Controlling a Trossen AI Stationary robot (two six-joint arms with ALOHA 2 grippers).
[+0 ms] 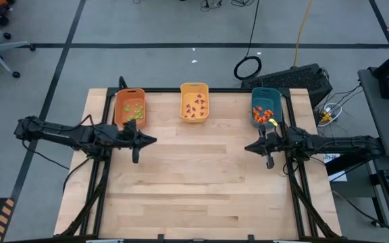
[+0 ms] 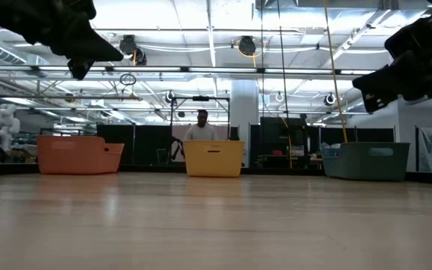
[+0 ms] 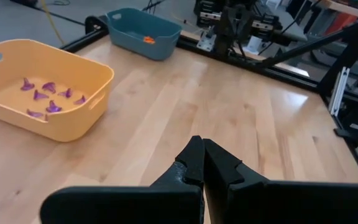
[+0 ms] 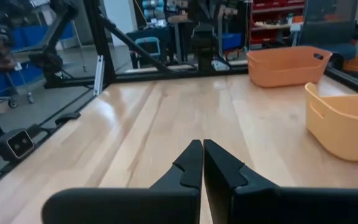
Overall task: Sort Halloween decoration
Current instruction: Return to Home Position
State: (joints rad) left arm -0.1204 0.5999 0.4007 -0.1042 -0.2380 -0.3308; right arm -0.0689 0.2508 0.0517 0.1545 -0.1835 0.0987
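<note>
Three bins stand in a row at the table's far edge. The orange bin [image 1: 130,106] holds light green trinkets [image 1: 133,109]. The yellow bin [image 1: 194,102] holds purple trinkets [image 3: 47,98]. The teal bin [image 1: 265,106] holds orange trinkets [image 1: 264,114]. My left gripper [image 1: 152,140] is shut and holds nothing, above the table near the orange bin, its fingers [image 3: 202,160] pointing toward the table's right. My right gripper [image 1: 247,148] is shut and holds nothing, near the teal bin, pointing toward the table's left.
The wooden tabletop [image 1: 201,182] stretches bare between the two grippers and toward the near edge. A black frame runs along the table's left, right and far edges. In the low view a person [image 2: 202,127] shows in the room beyond the yellow bin.
</note>
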